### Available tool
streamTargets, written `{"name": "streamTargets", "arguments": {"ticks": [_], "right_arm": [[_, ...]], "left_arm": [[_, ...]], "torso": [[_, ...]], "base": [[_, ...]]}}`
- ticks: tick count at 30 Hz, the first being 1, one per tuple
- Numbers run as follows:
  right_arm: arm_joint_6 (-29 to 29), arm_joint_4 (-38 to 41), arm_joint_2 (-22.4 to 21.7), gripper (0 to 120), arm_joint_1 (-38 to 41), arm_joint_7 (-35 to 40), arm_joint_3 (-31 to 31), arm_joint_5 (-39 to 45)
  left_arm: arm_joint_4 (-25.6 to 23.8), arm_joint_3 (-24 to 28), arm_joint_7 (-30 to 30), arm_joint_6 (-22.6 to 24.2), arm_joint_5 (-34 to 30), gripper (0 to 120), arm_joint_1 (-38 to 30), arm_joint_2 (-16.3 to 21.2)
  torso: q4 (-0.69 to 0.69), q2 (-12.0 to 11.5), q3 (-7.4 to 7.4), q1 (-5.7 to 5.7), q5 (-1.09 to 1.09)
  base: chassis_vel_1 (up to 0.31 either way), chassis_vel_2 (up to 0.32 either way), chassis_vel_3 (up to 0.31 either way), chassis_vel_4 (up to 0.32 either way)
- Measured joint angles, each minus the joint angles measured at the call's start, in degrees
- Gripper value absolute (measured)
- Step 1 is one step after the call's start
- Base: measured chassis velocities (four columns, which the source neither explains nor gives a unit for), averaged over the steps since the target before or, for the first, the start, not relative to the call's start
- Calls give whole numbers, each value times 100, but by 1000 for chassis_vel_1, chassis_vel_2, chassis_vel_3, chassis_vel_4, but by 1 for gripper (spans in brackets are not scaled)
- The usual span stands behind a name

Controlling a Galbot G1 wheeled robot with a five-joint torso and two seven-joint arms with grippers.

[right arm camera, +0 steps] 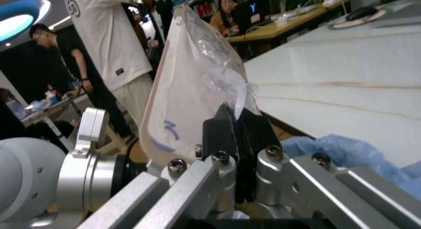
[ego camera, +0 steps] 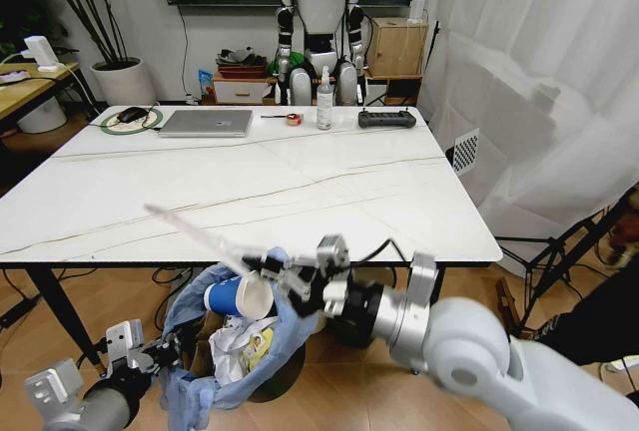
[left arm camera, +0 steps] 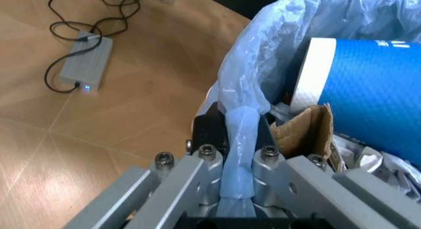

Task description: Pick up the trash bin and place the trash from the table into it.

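- The left gripper (left arm camera: 237, 155) has its jaws pinched together on a fold of the light-blue bag at the rim of the trash bin (ego camera: 232, 351), holding the bin below the near edge of the bench (ego camera: 300, 182).
- Just past those jaws, inside the bin, lie a blue-white paper cup (left arm camera: 368, 91), a piece of brown cardboard (left arm camera: 306, 128) and crumpled white paper (ego camera: 240, 341); the cup rests on its side with its open mouth toward the right gripper.
- The right gripper (ego camera: 275, 273) sits just above the bin's far rim, beside the cup, its jaws pressed tight on one end of a flat whitish packet (right arm camera: 191, 86).
- From those jaws the packet (ego camera: 195, 231) sticks out over the near part of the bench, tilted upward and away.
- Far beyond both jaws, along the bench's opposite edge, stand a silver laptop (ego camera: 207, 123), a clear spray bottle (ego camera: 324, 102), a small tape roll (ego camera: 294, 119) and a black controller (ego camera: 386, 119).
- On the wooden floor beside the left jaws lies a grey power adapter (left arm camera: 86, 66) with its cable.
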Motion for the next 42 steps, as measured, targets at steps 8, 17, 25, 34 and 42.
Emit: {"name": "streamTargets", "arguments": {"ticks": [8,17,25,34,42], "right_arm": [[-92,153,158,0,-446,487,-336,389],[-185,116,391,0,-403,818,-418,1123],[-187,-13,507,0,-416,1022,-348,1685],[-194,-200,605,0,-584,1049,-389,1553],[-194,-198,721,0,-768,998,-454,1268]], "left_arm": [[0,-24,-16,0,-46,0,1,9],[0,-11,-40,21,-82,0,-33,-25],[0,1,-47,33,-114,0,-62,-42],[0,-16,-186,67,-145,0,63,-49],[0,-158,-281,87,-165,0,229,-22]], "torso": [[0,0,1,0,0],[1,0,1,1,0],[0,0,1,1,0],[0,0,1,1,0],[0,0,1,1,0]], "base": [[0,0,0,0],[0,0,0,0],[0,0,0,0],[0,0,0,0],[0,0,0,0]]}}
